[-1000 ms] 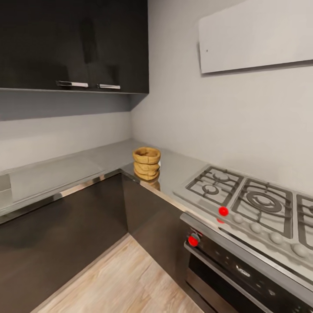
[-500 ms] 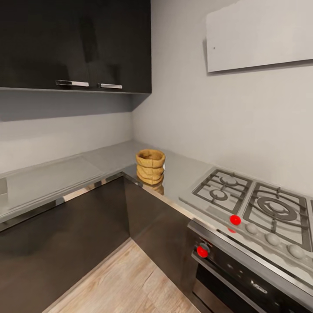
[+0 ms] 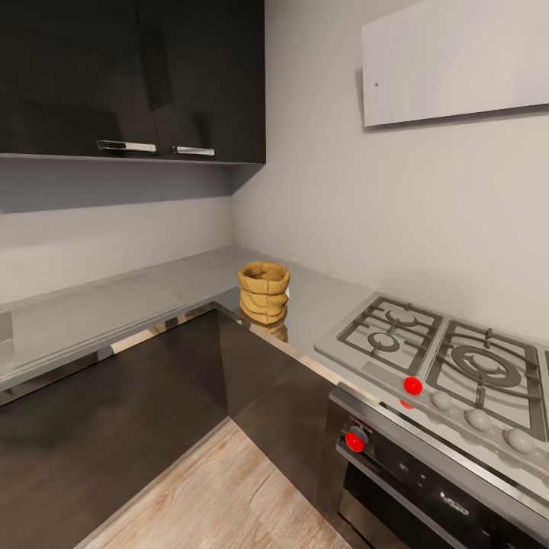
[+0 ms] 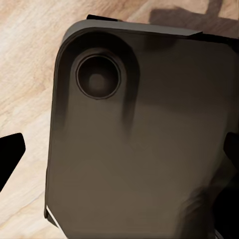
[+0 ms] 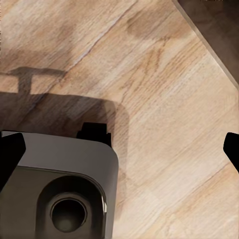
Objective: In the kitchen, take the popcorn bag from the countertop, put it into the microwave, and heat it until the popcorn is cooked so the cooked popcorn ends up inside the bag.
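Tan popcorn bag (image 3: pixel 264 293), grey countertop (image 3: pixel 91 313)

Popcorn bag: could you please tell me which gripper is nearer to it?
Cannot tell: the left gripper and right gripper both face the wooden floor, neither at the popcorn bag on the countertop.

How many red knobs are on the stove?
2. One red knob sits on the gas hob's front edge; the other red knob is lower, on the oven front. More may be hidden past the picture's right edge.
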